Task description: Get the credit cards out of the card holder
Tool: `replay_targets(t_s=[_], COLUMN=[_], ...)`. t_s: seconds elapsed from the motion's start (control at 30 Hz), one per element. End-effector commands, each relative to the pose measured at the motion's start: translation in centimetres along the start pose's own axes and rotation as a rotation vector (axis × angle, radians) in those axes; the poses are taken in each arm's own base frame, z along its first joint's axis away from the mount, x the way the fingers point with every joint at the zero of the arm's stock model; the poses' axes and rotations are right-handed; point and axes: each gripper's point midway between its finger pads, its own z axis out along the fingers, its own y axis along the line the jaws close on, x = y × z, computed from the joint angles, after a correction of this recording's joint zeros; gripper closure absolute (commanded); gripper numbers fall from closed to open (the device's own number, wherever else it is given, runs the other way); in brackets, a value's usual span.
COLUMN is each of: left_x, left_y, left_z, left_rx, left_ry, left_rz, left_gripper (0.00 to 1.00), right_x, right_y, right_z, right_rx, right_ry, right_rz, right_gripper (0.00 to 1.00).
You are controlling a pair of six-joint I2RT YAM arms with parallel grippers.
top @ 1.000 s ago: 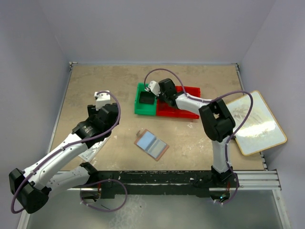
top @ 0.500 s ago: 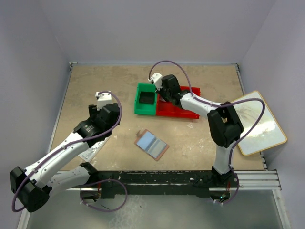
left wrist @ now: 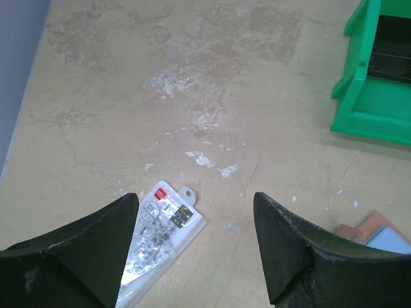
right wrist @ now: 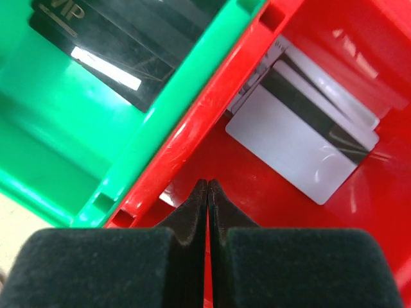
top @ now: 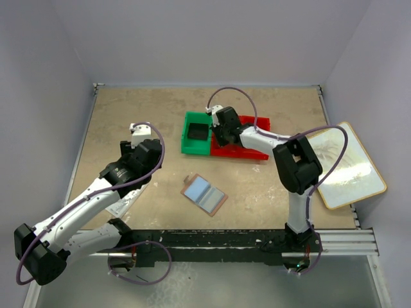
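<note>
Right tool [right wrist: 207,185] pinched closed above red bin [right wrist: 270,256]; card holder [top: 204,194] well apart, open.

White link shells and black joint housings along left arm [top: 83,205] and right arm [top: 294,163]; looping purple cables [top: 231,90]; blunt black wedge fingers [left wrist: 289,250] on left gripper [left wrist: 196,199]

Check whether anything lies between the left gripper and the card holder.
Nothing visible does. Bare table separates the open left gripper from the card holder; the clear packet lies off to the other side.
</note>
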Motion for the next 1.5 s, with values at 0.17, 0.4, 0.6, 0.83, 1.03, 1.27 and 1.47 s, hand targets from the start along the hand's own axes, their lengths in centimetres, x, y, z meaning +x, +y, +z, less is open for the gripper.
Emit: replay_targets(t_s=[0.17, 0.4, 0.6, 0.83, 1.03, 1.27, 1.47], left_x=[-1.1, -1.0, -0.9, -0.8, -0.7, -0.5, 0.0], left_y=[-0.1, -0.2, -0.3, -0.3, -0.4, -0.8, -1.7], left_z=[-0.1, 0.0, 0.0, 0.2, 0.2, 0.3, 0.4], left_rx=[0.007, 0.005, 0.007, 0.003, 0.005, 0.022, 0.065], left_ry=[-0.024, -0.019, -0.015, -0.012, -0.007, 0.004, 0.025], left_rz=[-0.013, -0.005, -0.003, 0.002, 0.006, 0.015, 0.026], left_gripper=[0.31, 0.31, 0.31, 0.31, 0.31, 0.31, 0.31], right_x=[2.3, 1.8, 1.8, 0.7, -2.0, -5.5, -2.6], right_y=[-2.9, -5.1, -5.8, -6.5, -4.6, -3.6, 0.3], right_z=[1.7, 2.5, 3.6, 3.3, 0.5, -7.4, -10.8], right_rx=[0.203, 0.330, 0.367, 0.395, 0.261, 0.174, -0.035], right_ry=[0.053, 0.026, 0.030, 0.008, -0.076, -0.255, -0.319], right_rz=[0.127, 0.126, 0.113, 0.099, 0.113, 0.188, 0.324], right_gripper=[1.00, 1.00, 1.00, 1.00, 0.96, 0.70, 0.59])
